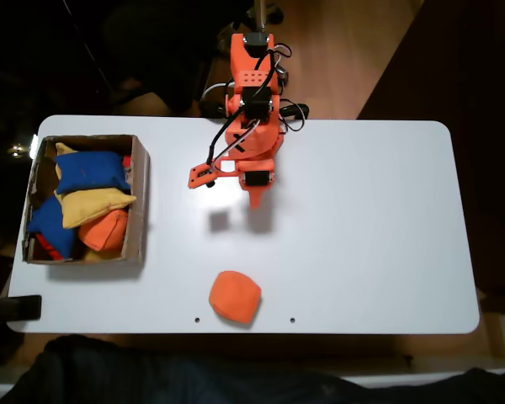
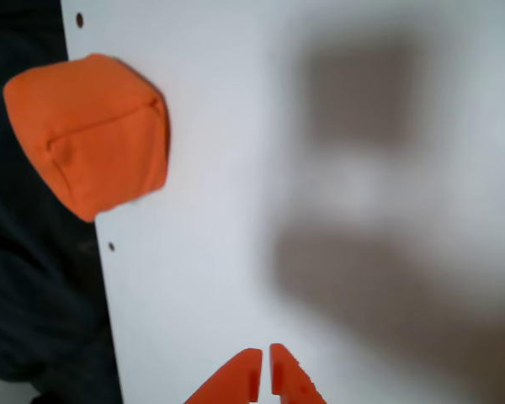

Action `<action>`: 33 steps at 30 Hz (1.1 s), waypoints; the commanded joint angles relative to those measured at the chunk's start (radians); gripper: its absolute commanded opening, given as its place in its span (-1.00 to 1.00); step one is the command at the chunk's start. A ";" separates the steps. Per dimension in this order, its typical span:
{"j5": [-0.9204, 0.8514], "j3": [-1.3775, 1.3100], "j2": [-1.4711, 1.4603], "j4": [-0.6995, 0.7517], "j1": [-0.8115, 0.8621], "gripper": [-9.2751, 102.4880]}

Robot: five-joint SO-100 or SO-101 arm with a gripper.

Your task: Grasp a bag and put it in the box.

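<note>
The orange gripper (image 2: 266, 370), its fingertips nearly closed and empty, hangs above the white table (image 1: 362, 236). The bright-orange bag (image 1: 234, 296) lies ahead of it at the table's near edge; the cardboard box (image 1: 140, 210) of beanbags (image 1: 91, 181) sits well aside.

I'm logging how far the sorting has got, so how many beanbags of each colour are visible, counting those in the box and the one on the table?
Orange: 2, the bag loose on the table and a darker one in the box
Blue: 2, one on top, one lower left, both in the box
Yellow: 3, in the box
Red: 2, partly covered, in the box
Total: about 9 visible; others may be hidden underneath.
</note>
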 commanded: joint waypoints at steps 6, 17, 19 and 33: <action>0.017 -0.138 -0.094 0.025 -0.028 -0.83; 0.029 -0.253 -0.206 0.064 -0.054 -0.83; 0.031 -0.276 -0.232 0.074 -0.060 -0.83; 0.034 -0.416 -0.393 0.097 -0.048 -0.83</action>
